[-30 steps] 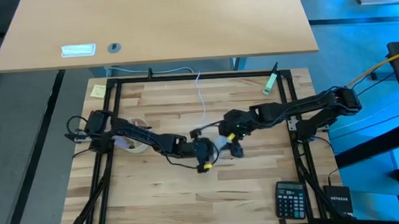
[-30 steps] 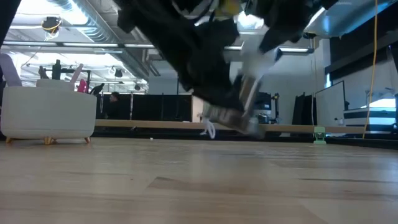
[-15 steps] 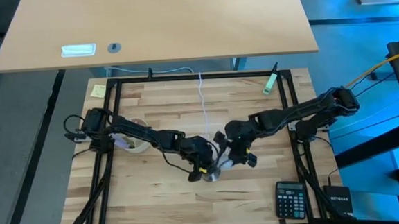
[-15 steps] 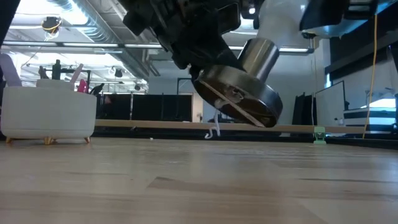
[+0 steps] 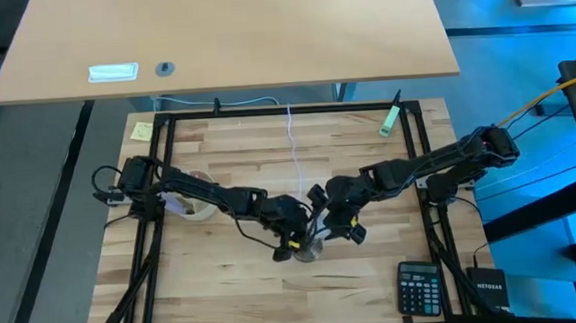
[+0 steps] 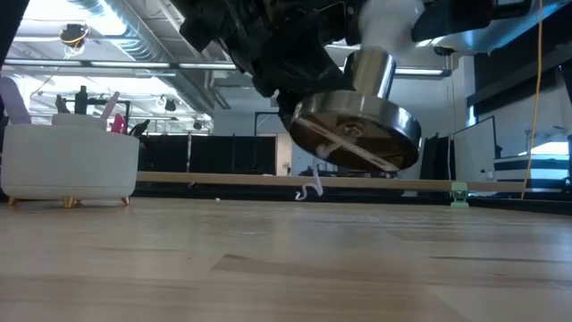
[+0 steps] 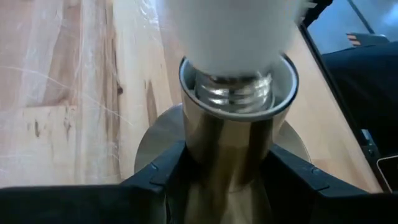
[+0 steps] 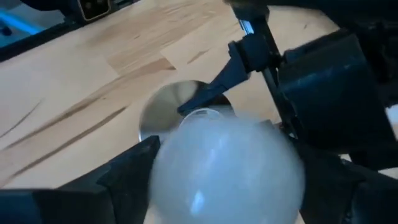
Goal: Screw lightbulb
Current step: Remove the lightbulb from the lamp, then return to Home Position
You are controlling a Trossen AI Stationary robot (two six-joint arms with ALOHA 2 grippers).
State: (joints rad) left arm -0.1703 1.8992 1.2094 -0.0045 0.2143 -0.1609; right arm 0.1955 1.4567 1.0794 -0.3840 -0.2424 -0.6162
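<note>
Left hand (image 7: 227,180) clamped around the brass neck of the socket (image 7: 233,134), holding it above the bench (image 6: 286,259). Lightbulb (image 7: 229,34) seated with its threaded base in the socket mouth. Right hand (image 8: 217,165) flanks the bulb's globe, fingers (image 8: 127,168) either side; grip cannot be told.

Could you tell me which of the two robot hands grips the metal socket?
The left hand: its fingers clamp the silvery metal socket's tube, whereas the right hand flanks the white frosted lightbulb.
</note>
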